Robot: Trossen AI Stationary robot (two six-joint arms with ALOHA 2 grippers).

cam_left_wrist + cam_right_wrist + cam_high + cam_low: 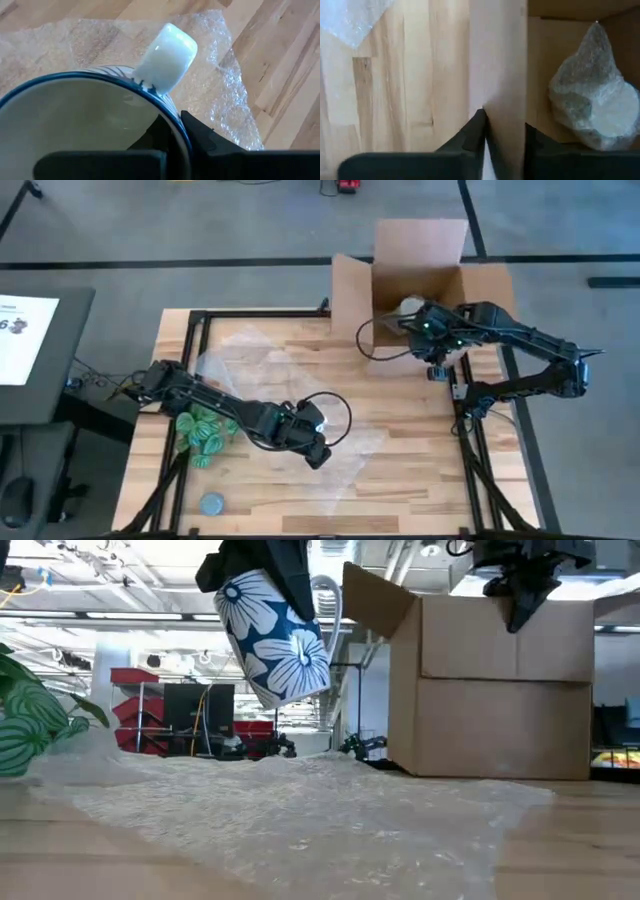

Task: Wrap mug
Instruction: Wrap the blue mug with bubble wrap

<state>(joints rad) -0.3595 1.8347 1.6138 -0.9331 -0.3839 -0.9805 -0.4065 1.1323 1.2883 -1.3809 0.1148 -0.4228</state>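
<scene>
One mug (278,635) (blue-flowered) pinched in left hand (172,132); right hand (505,132) pinching box (500,685) wall.

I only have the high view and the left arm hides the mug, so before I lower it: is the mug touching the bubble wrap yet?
Observer: No. In the low view the mug hangs tilted above the bubble wrap, clear of it.
Operator: How is it held?
Observer: The left gripper pinches the mug's wall beside the handle, with one finger inside the rim.
Operator: And the right arm?
Observer: The right gripper is closed on the box wall, one finger on each face.
</scene>
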